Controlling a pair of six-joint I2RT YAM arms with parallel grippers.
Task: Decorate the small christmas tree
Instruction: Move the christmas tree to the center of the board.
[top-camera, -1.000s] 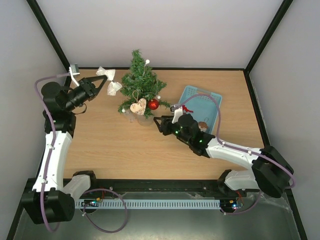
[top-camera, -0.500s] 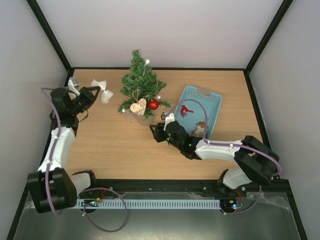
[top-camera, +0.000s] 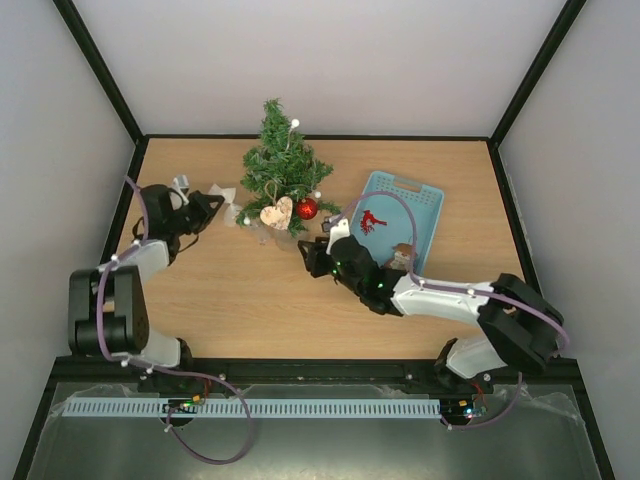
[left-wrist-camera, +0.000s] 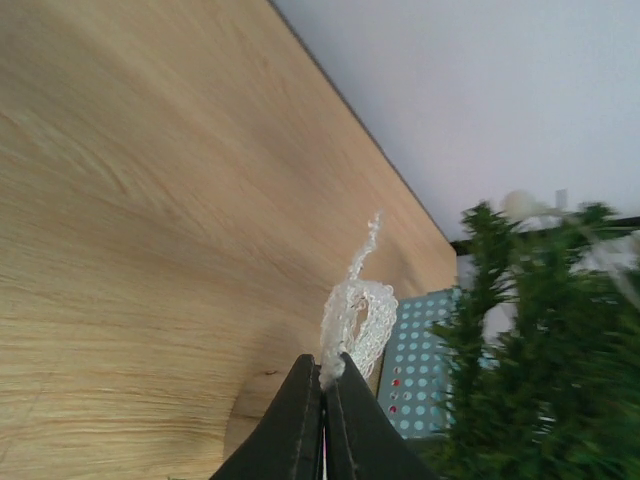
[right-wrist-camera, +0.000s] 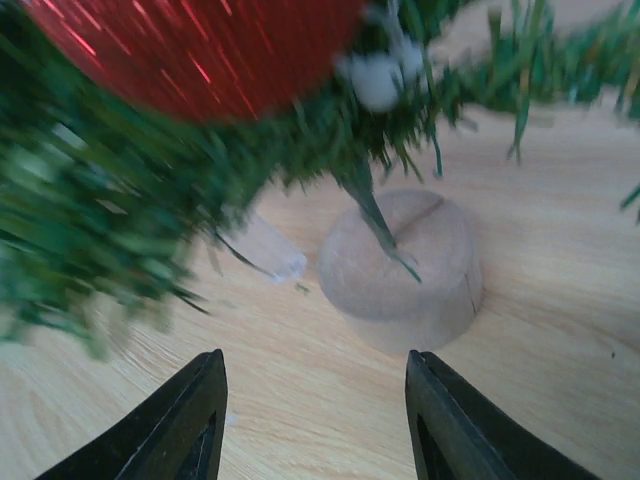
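1. Close to the small christmas tree (right-wrist-camera: 120, 200), the right wrist view blurs: the red bauble (right-wrist-camera: 190, 50) is cut off by the top edge, the branches smear, and only the tree's tan round foot (right-wrist-camera: 400, 270) reads sharply.
2. The right gripper (right-wrist-camera: 312, 420) sits low at the tree's right side, facing that foot, its jaws parted with nothing between them.
3. Just left of the tree, the left gripper (left-wrist-camera: 322, 385) is clenched on a white lace bow (left-wrist-camera: 355, 318).
4. The tree stands toward the far edge of the worktop (top-camera: 230, 290), with bare wood on its near side. A light blue basket (top-camera: 398, 182) lies to its right, its contents too small to name.
5. A wooden heart (top-camera: 276, 214) hangs on the tree's near face beside the bauble.
6. White walls and black frame posts enclose the pale wood surface.
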